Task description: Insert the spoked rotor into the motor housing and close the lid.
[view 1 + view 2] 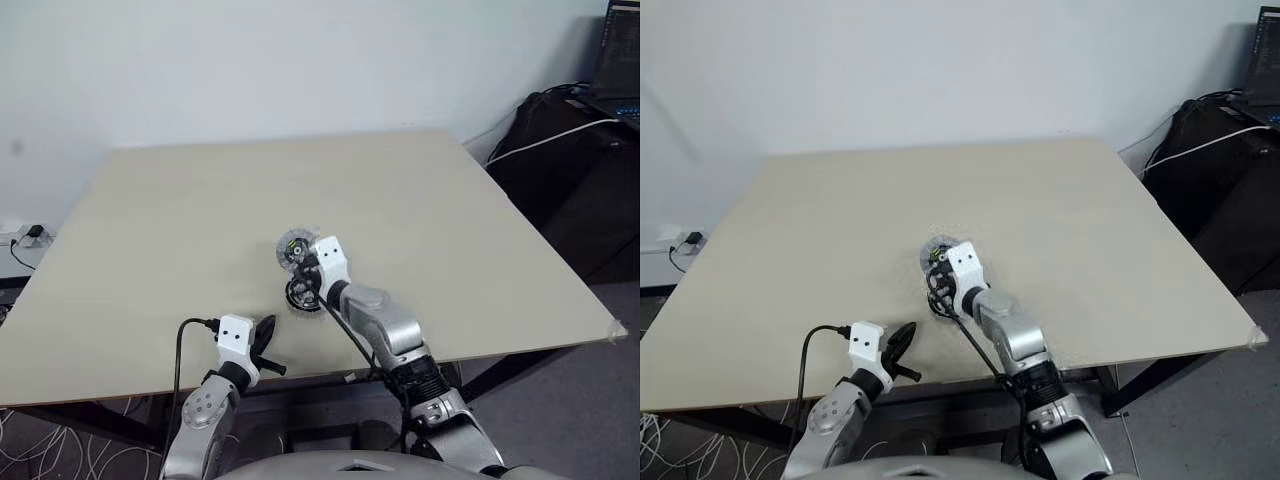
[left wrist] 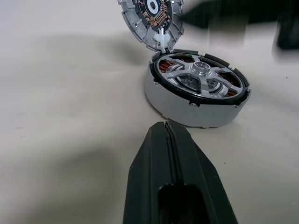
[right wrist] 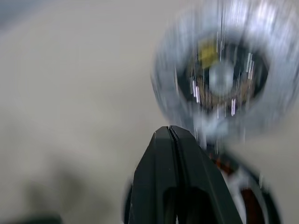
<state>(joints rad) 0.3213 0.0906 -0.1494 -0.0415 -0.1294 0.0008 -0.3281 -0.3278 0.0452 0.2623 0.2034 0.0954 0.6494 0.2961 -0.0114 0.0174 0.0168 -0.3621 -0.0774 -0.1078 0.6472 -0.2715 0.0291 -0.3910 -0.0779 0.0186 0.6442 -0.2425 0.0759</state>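
The table [image 1: 150, 230] is carrying one motor assembly, lying near the front edge at the middle.

The motor housing [image 2: 196, 100] is resting flat on the table. The spoked rotor [image 2: 201, 77] is sitting inside it, with copper windings showing between the spokes, so the insertion step is judged complete.

The lid [image 2: 152, 18] is standing tilted up at the far rim of the housing, apparently joined there by a small white hinge piece, with its circuit face toward the rotor. The step in hand is judged to be closing the lid.

The right gripper [image 1: 303, 272] is hovering at the assembly with its fingers pressed together, holding nothing; whether it is touching the lid cannot be told. The left gripper [image 1: 266, 336] is resting just in front of the housing, well short of it, fingers likewise together and empty.

Next move, as judged: the right gripper is needing to open and go to the right side of the housing, with the lid still open.

Count: one housing, one rotor, one lid, two grippers.
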